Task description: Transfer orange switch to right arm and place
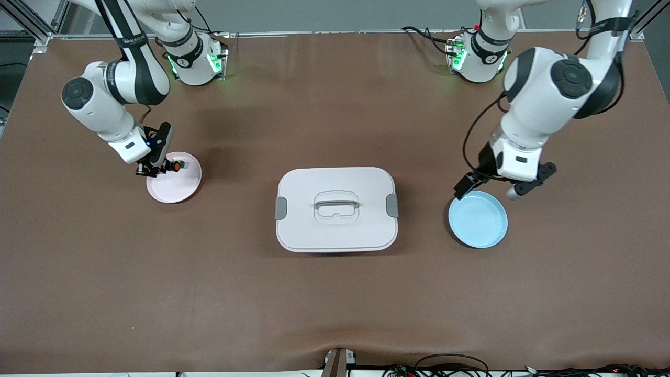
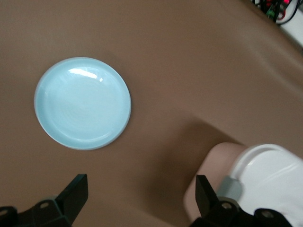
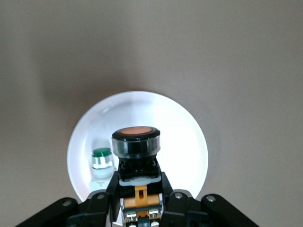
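The orange switch (image 1: 176, 166) is a small black block with a round orange cap, and my right gripper (image 1: 166, 166) is shut on it just above the pink plate (image 1: 180, 191). In the right wrist view the switch (image 3: 136, 142) stands cap outward between the fingers of that gripper (image 3: 137, 182), its tan side facing the camera, over the plate (image 3: 184, 137). My left gripper (image 1: 489, 188) hangs open and holds nothing, over the edge of the blue plate (image 1: 477, 220) that lies farthest from the front camera. Between the tips of the left gripper (image 2: 141, 194) only brown table shows.
A small clear-white part with a green cap (image 3: 101, 158) lies on the pink plate beside the held switch. A white lidded box (image 1: 336, 209) with a handle and grey clips sits mid-table between the plates; its corner (image 2: 270, 175) shows near the left gripper. The blue plate (image 2: 83, 101) holds nothing.
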Motion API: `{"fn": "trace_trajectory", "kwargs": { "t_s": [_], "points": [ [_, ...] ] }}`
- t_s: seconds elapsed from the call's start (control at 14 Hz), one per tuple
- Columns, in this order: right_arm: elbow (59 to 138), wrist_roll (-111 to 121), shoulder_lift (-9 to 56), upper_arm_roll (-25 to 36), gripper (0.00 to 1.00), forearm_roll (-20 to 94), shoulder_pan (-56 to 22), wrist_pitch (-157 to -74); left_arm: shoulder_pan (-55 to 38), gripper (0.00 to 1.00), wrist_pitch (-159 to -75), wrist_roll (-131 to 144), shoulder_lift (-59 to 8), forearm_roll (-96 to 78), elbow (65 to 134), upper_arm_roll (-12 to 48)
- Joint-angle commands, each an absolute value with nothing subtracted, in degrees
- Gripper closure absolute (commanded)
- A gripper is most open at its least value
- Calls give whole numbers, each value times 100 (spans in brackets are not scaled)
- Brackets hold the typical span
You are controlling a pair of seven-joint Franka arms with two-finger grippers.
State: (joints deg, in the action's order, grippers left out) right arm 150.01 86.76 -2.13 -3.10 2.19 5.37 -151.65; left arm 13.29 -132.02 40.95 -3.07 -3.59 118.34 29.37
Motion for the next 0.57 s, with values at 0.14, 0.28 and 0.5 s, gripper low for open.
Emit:
{"fn": "trace_trajectory", "kwargs": {
  "t_s": [0.14, 0.28, 0.5],
  "points": [
    [15047, 9114, 482, -395, 100, 149, 1028, -15802, 2047, 0, -12929, 1946, -62, -290, 11944, 2988],
    [15047, 9132, 684, -396, 100, 149, 1037, -15943, 2301, 0, -12929, 1068, 26, -290, 11927, 2979],
    [15029, 9123, 1010, -404, 100, 158, 1002, -16084, 2706, 0, -12405, 686, 237, -290, 11831, 2979]
  ]
}}
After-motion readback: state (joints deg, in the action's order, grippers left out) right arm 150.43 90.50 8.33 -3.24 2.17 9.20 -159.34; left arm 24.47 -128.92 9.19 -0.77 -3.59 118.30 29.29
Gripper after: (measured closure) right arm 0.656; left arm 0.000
